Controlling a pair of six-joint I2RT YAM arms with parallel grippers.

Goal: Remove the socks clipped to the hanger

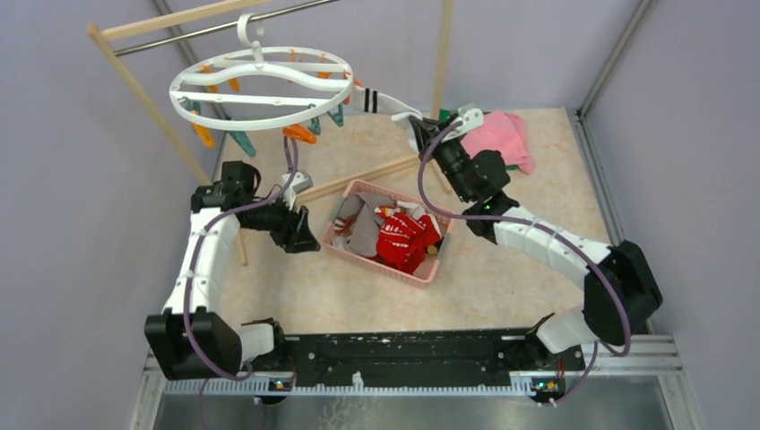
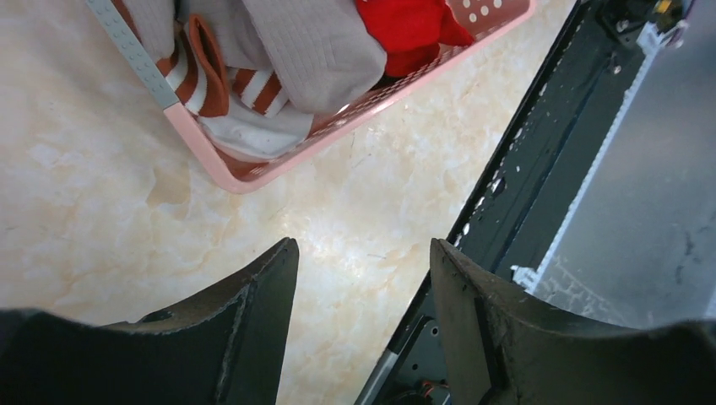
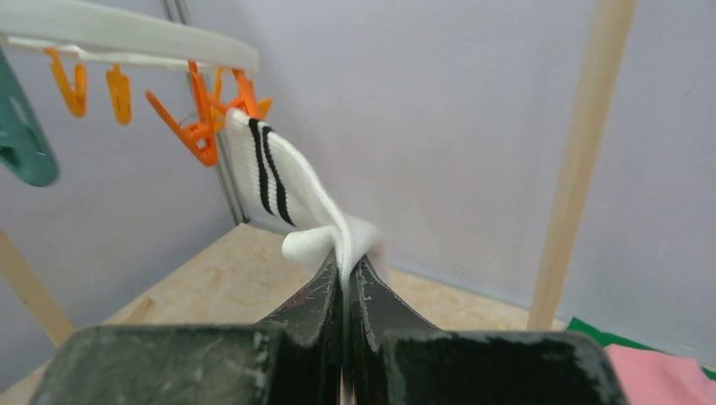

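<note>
Upper left of the overhead view: wooden-framed rack with a metal bar (image 1: 143, 100), carrying a white plastic oval hanger (image 1: 242, 98) by its hook. Centre of the same view: pink perforated plastic basket (image 1: 376, 262) on the pale marbled table (image 1: 287, 287), lower than the hanger and to its right. Upper right: folded pink and green cloths (image 1: 502, 134), no part of the job.

Mostly done, judging by the basket: heaped with a red sock with white pattern (image 1: 403, 237), a plain grey sock (image 1: 363, 235) and, at the upper left of the left wrist view, rust-and-white striped fabric (image 2: 198, 72), likely another sock.

Left to do: one white sock with two black stripes (image 3: 279, 177), pinched at its top by an orange clip (image 3: 243, 94) on the hanger's right edge and stretched down and to the right in the overhead view. Other orange and teal clips in sight dangling, seemingly empty.

Right gripper (image 3: 346, 266), bottom centre of the right wrist view: clamped tight on the free end of that striped sock, white fabric bunched above the fingers. Probably only a tug away from freeing it, then a drop into the basket.

Left gripper (image 2: 363, 249): parted fairly wide, holding nothing, hovering over the table beside the basket's near corner.
</note>
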